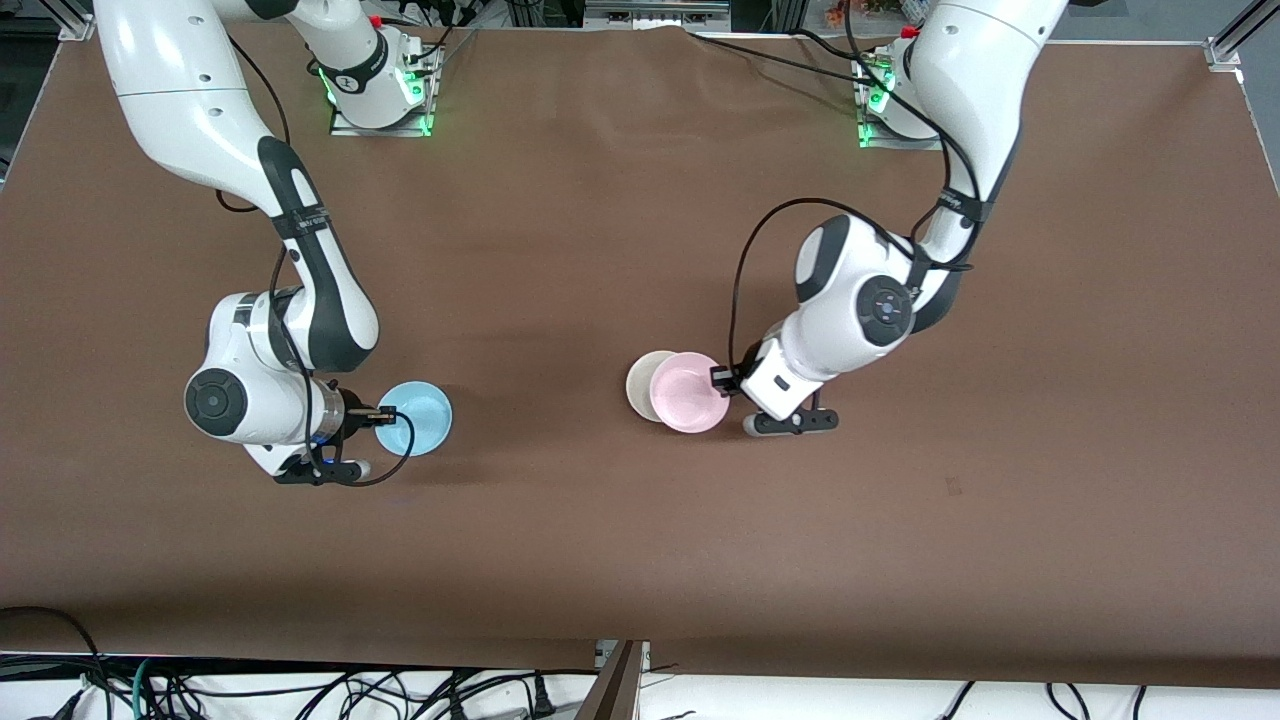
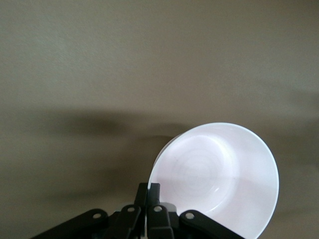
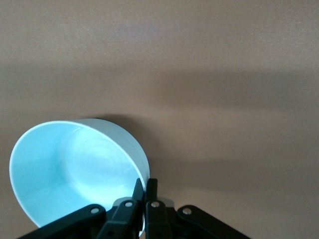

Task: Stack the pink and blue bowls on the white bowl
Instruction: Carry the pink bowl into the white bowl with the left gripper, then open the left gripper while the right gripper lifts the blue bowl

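Observation:
My left gripper point(image 1: 722, 380) is shut on the rim of the pink bowl point(image 1: 690, 393). It holds the bowl partly over the white bowl point(image 1: 640, 385), offset toward the left arm's end. Much of the white bowl is hidden under it, and I cannot tell whether they touch. In the left wrist view the pink bowl point(image 2: 219, 174) is tilted, with my left gripper point(image 2: 153, 191) pinching its rim. My right gripper point(image 1: 385, 412) is shut on the rim of the blue bowl point(image 1: 415, 418) near the right arm's end. The right wrist view shows the blue bowl point(image 3: 75, 169) tilted in my right gripper point(image 3: 145, 186).
The brown table point(image 1: 600, 250) is bare around the bowls. Cables and the table's front edge point(image 1: 620, 660) lie nearest the front camera.

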Available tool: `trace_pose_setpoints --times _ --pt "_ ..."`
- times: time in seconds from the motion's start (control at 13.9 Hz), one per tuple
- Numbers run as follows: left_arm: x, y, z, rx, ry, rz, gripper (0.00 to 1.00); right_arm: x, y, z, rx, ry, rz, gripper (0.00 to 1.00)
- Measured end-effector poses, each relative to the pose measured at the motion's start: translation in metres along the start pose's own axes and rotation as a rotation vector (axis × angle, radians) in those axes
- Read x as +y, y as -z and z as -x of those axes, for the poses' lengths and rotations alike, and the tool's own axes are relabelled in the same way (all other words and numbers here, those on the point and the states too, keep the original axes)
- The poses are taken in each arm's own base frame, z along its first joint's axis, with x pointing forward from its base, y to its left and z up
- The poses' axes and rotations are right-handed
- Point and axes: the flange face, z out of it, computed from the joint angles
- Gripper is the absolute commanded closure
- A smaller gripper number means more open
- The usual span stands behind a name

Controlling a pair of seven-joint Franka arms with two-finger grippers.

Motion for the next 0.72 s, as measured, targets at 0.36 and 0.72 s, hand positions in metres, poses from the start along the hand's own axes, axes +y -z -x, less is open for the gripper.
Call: trace_pose_setpoints --times 0.36,0.72 --pt "0.016 -0.022 0.009 -0.016 -0.018 -0.012 1.0 -0.01 0.01 -0.001 0.016 0.005 -0.006 1.0" --pt "0.017 -0.024 0.009 -0.013 -0.025 -0.018 1.0 -0.074 0.071 0.011 0.013 -0.015 -0.016 1.0"
